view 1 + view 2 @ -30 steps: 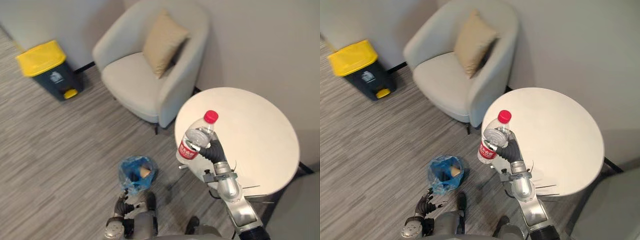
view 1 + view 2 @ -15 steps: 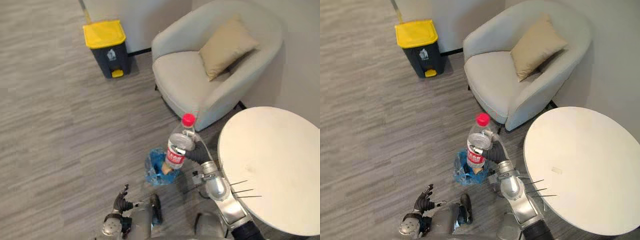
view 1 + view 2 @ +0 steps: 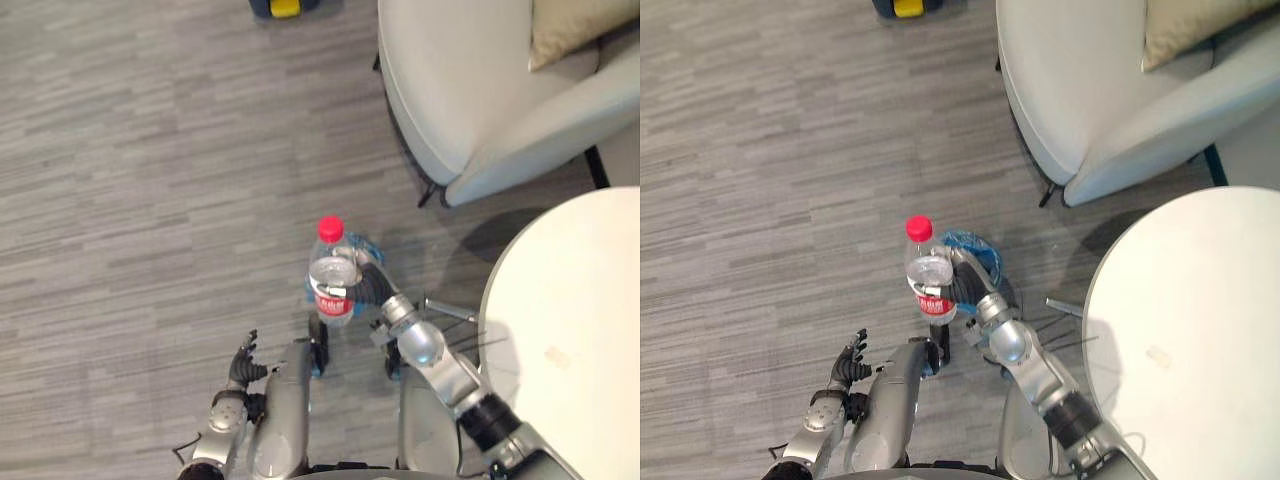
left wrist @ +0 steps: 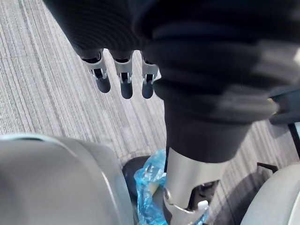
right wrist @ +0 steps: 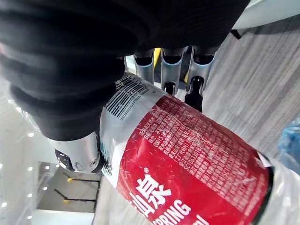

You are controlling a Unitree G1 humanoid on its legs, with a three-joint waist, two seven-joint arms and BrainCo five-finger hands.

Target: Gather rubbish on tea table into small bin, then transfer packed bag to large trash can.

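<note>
The right robot hand [image 3: 368, 285] is curled round a clear plastic bottle with red cap and red label [image 3: 332, 278], upright. The small blue-bagged bin [image 3: 978, 248] sits below and just beyond that robot hand, partly hidden. Released off-centre, the bottle could clip the rim and roll across the floor [image 3: 150, 200]. The left robot hand [image 3: 243, 362] hangs relaxed, empty.

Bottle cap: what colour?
Red cap on the clear bottle in the right hand; clearest in the left eye view.

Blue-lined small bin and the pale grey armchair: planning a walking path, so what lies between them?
Bare grey striped floor runs from the blue-lined small bin to the pale grey armchair, in both eye views.
</note>
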